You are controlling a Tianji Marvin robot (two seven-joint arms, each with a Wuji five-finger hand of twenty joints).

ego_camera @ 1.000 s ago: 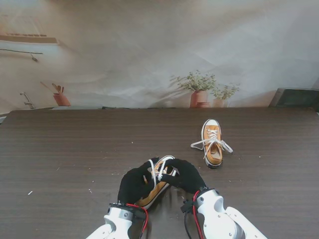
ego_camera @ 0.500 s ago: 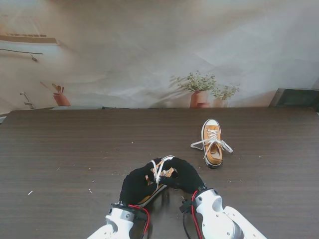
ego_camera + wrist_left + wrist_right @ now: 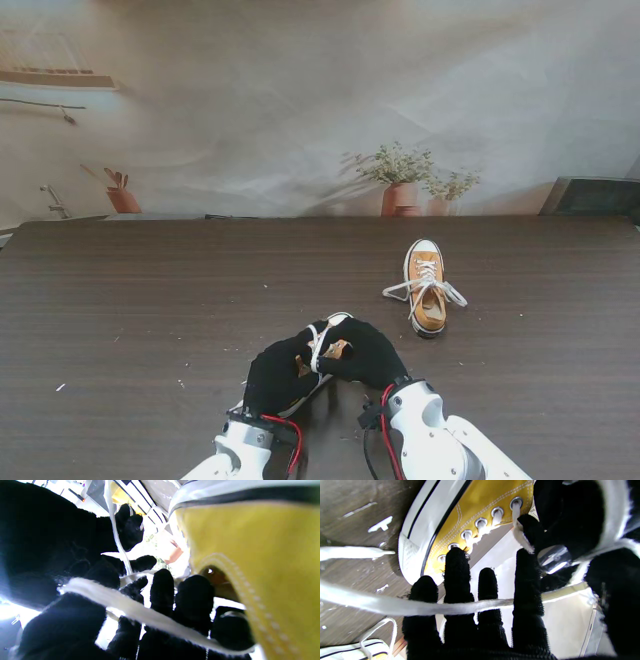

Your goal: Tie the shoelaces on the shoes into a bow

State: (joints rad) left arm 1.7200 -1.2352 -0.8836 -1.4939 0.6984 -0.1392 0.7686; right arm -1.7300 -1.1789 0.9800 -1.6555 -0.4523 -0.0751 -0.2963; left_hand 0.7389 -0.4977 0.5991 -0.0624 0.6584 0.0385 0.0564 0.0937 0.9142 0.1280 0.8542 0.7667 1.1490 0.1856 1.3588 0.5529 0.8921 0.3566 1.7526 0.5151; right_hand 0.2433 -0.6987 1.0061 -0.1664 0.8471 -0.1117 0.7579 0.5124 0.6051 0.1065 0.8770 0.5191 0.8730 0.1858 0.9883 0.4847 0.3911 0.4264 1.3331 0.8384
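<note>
Our near shoe (image 3: 318,372) lies between both hands on the bench (image 3: 150,300), toe pointing away and rightward; left hand (image 3: 277,374) and right hand (image 3: 368,352) each grasp the lace (image 3: 319,342) above it.

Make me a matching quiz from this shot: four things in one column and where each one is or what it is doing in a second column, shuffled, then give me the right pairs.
Things:
1. near shoe
2. far shoe
3. left hand
4. potted plants

Places or states:
A. alone on the table, laces lying loose to both sides
B. printed on the backdrop, beyond the table's far edge
C. between the two hands, mostly hidden by them
D. black-gloved, on the near shoe's laces, opposite the right hand

Pairs: 1-C, 2-A, 3-D, 4-B
</note>
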